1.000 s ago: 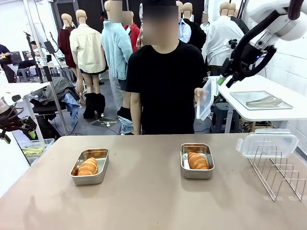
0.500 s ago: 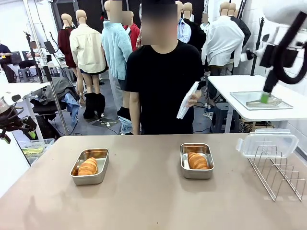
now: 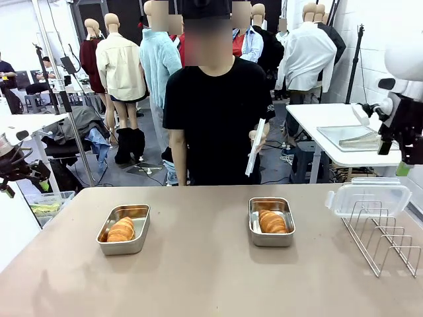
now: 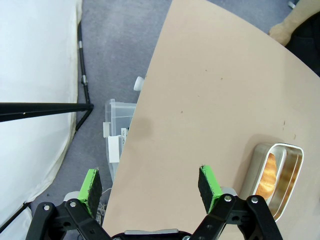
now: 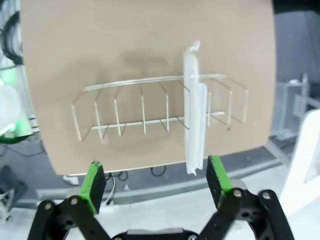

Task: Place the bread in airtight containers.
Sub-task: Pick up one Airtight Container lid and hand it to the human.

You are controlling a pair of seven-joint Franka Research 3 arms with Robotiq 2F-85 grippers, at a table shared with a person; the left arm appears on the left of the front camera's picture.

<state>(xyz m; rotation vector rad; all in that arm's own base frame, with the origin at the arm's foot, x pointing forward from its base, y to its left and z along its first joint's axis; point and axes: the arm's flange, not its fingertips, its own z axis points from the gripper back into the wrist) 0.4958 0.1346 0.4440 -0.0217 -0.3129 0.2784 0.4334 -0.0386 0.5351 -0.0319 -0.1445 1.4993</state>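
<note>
Our left gripper (image 4: pixel 150 184) hangs empty, jaws wide, over the left edge of the table (image 4: pixel 210 90). Our right gripper (image 5: pixel 155 181), also wide and empty, hovers above the wire rack (image 5: pixel 143 107), where a lid (image 5: pixel 194 110) stands on edge, easy to pinch. One bread (image 3: pixel 121 230) lies in the left container (image 3: pixel 122 249), another bread (image 3: pixel 271 221) in the right container (image 3: pixel 271 240), both uncovered. The person's hand (image 3: pixel 259 137) holds a second lid (image 3: pixel 254 155), presumably for closing one.

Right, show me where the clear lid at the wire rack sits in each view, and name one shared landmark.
Front view: the clear lid is at right, broad side to the camera, at the far end of the wire rack.
Right wrist view: the lid is right of centre, edge-on, crossing the rack.
Left wrist view: faces the other end of the tan table, by a steel container.
Shared landmark: the tan table.
</note>
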